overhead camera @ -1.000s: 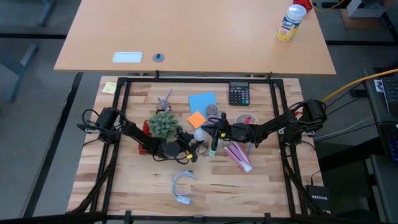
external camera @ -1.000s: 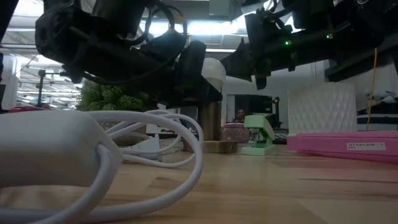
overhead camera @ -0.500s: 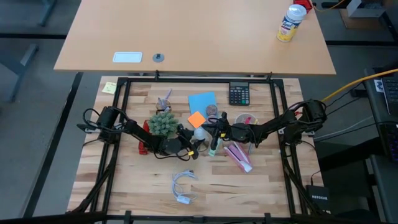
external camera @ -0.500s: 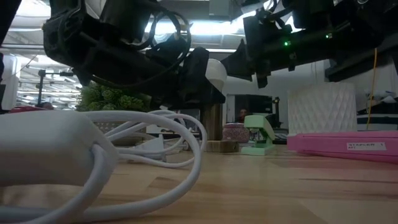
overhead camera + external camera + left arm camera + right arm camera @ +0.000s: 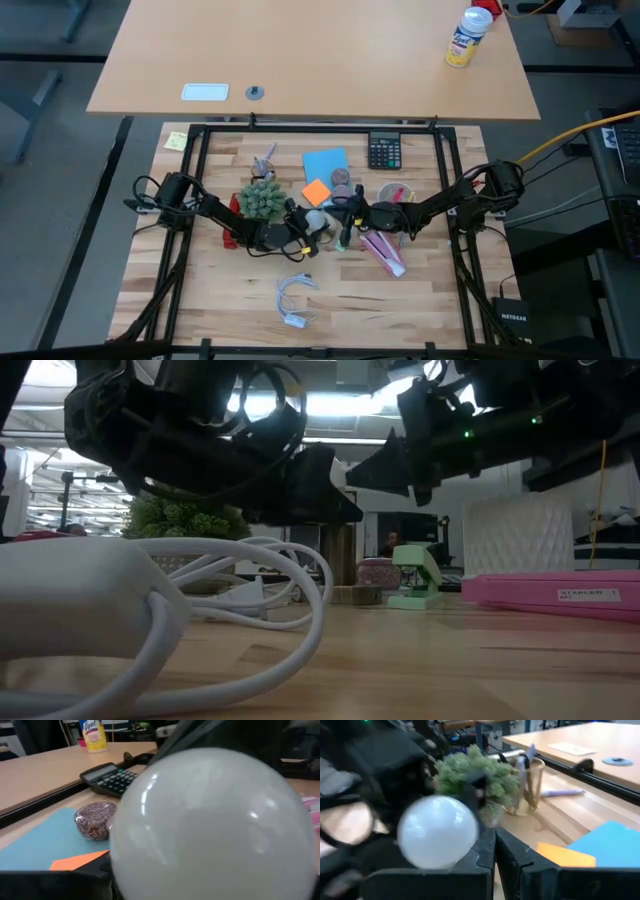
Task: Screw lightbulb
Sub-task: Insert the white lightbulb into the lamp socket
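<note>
The lightbulb (image 5: pixel 317 220) stands on a wooden lamp base at the table's middle between my two grippers. Its frosted white globe (image 5: pixel 210 825) fills the left wrist view, and its screw base is hidden. My left gripper (image 5: pixel 303 224) comes from the table's left and stands open, with the globe between its fingers; I cannot tell whether they touch it. My right gripper (image 5: pixel 343 213) comes from the right, shut, with its fingertips (image 5: pixel 487 845) right beside the globe (image 5: pixel 437 837). My right gripper lies level, coming from the table's right, with the outer side of one shut finger (image 5: pixel 476 851) against the globe's lower side (image 5: pixel 462 857). That finger hides the place of contact. I cannot tell whether the gripper holds the bulb or only touches it.
A green plant (image 5: pixel 261 199) stands just behind my left gripper. Blue and orange paper (image 5: pixel 326 163), a small jar (image 5: pixel 95 820) and a calculator (image 5: pixel 384 151) lie toward the far edge. A pink box (image 5: pixel 383 250) lies near right, and a white looped cord (image 5: pixel 294 300) lies near the front.
My left gripper has rolled a little about the line it points along, and in the low view it now covers most of the bulb. The bulb has stayed above the table's middle. My right gripper has kept shut.
</note>
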Tool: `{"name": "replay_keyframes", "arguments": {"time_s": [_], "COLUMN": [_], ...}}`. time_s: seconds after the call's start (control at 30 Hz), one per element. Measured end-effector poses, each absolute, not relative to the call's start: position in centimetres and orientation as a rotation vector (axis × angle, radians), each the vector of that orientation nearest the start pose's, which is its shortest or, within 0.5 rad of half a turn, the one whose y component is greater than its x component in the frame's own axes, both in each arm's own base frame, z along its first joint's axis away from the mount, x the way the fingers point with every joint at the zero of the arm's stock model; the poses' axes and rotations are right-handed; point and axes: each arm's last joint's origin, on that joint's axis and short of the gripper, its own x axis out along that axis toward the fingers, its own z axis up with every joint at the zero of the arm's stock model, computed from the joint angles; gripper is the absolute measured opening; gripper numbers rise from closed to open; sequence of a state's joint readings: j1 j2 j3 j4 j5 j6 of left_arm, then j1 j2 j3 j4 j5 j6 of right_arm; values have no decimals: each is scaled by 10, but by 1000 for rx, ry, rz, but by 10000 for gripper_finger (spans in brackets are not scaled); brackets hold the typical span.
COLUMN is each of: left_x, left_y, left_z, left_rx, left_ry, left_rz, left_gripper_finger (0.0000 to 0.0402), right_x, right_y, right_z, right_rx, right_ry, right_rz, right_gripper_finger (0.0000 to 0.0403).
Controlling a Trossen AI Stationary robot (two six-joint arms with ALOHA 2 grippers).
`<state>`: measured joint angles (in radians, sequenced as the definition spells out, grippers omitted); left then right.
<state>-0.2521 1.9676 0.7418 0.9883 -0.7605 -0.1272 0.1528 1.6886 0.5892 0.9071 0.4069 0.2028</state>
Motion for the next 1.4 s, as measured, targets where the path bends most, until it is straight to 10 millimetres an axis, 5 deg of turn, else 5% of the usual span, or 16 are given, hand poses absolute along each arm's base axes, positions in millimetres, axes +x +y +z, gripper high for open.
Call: {"name": "replay_keyframes", "arguments": {"time_s": [0.27,0.63,0.93,1.4], "left_x": [342,342,342,340], "left_y": [-67,-68,-68,-68], "left_z": [117,118,117,111], "left_rx": [-25,-40,-35,-51], "left_ry": [167,162,175,226], "left_rz": [516,512,511,519], "left_gripper_finger": [244,244,244,244], "right_x": [306,316,352,350], "right_y": [35,39,47,46], "right_z": [158,191,217,206], "right_rx": [148,211,140,157], "right_ry": [146,-49,161,329], "right_rz": [-296,-155,-107,-139], "right_gripper_finger": [17,17,17,17]}}
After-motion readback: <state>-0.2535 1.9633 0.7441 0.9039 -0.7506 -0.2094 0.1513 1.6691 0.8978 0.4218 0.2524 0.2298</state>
